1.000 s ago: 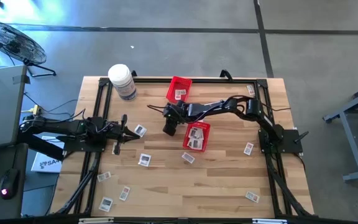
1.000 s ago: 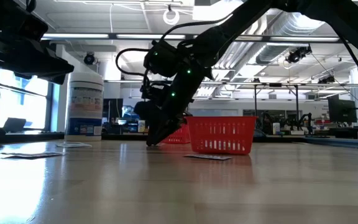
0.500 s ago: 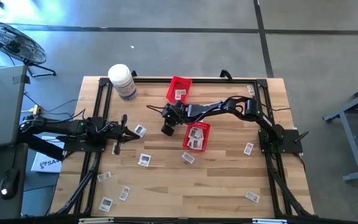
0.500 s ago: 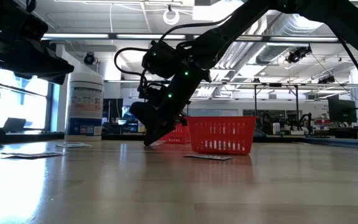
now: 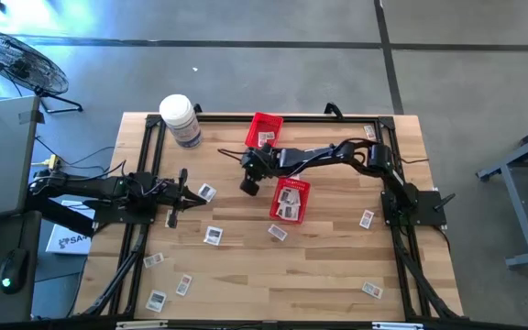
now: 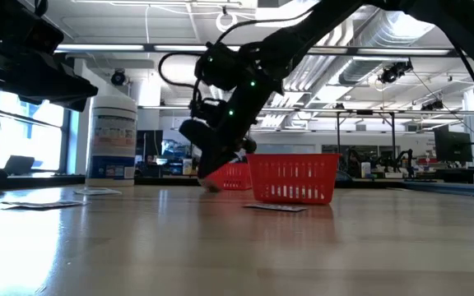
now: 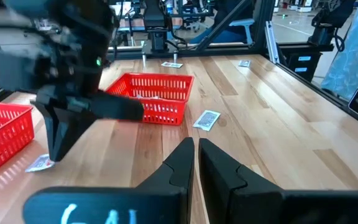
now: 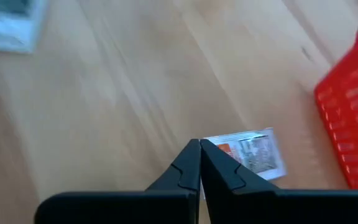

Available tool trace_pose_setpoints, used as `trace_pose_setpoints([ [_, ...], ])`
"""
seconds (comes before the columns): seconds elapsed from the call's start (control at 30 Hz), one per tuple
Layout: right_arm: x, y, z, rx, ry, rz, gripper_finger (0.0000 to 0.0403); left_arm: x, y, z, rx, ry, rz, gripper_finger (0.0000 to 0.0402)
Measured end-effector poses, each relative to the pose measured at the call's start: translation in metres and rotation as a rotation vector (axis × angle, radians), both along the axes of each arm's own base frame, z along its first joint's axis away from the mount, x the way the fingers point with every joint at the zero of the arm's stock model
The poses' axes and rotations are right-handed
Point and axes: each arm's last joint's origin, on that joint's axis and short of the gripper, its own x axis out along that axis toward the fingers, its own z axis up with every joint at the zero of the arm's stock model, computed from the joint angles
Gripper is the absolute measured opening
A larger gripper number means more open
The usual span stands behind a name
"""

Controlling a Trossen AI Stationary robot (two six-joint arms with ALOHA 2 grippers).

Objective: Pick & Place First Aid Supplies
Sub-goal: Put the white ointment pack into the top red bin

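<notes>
The right gripper (image 8: pixel 200 144) hangs over mid-bench, its dark fingers closed and empty above a flat, glossy packet (image 8: pixel 250 151), beside a red mesh basket (image 5: pixel 291 200). The left gripper (image 7: pixel 195 149) waits, clenched and empty, near the wooden bench's (image 5: pixel 319 266) left edge.

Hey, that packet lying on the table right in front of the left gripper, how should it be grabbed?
The packet lies flat on the table, so its sides offer no hold. It is probably best to come straight down from above and pinch across its shorter width, at the edges.
</notes>
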Motion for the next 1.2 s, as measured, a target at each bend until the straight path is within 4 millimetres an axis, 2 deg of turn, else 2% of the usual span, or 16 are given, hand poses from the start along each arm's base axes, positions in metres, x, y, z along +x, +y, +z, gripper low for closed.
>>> trace_pose_setpoints([
  [0.13,0.000,0.001,0.008,0.006,-0.022,0.009,0.0001,0.000,0.000,0.000,0.000,0.000,0.000,0.0021],
  [0.37,-0.001,0.001,0.033,0.004,-0.103,0.022,0.0001,0.000,0.000,0.000,0.000,0.000,0.000,0.0021],
  [0.5,-0.002,0.001,0.032,-0.021,-0.076,0.068,0.0006,0.000,0.000,0.000,0.000,0.000,0.000,0.0021],
  [0.73,0.005,0.000,0.012,-0.040,-0.066,0.117,0.0062,0.000,0.000,0.000,0.000,0.000,0.000,0.0021],
  [0.93,0.008,0.000,0.003,-0.050,-0.067,0.112,0.0115,0.000,0.000,0.000,0.000,0.000,0.000,0.0021],
  [1.07,0.005,-0.001,-0.002,-0.057,-0.049,0.100,0.0128,0.000,0.000,0.000,0.000,0.000,0.000,0.0021],
  [1.2,-0.003,-0.002,-0.016,-0.032,-0.035,0.075,0.0128,0.000,0.000,0.000,0.000,0.000,0.000,0.0021],
])
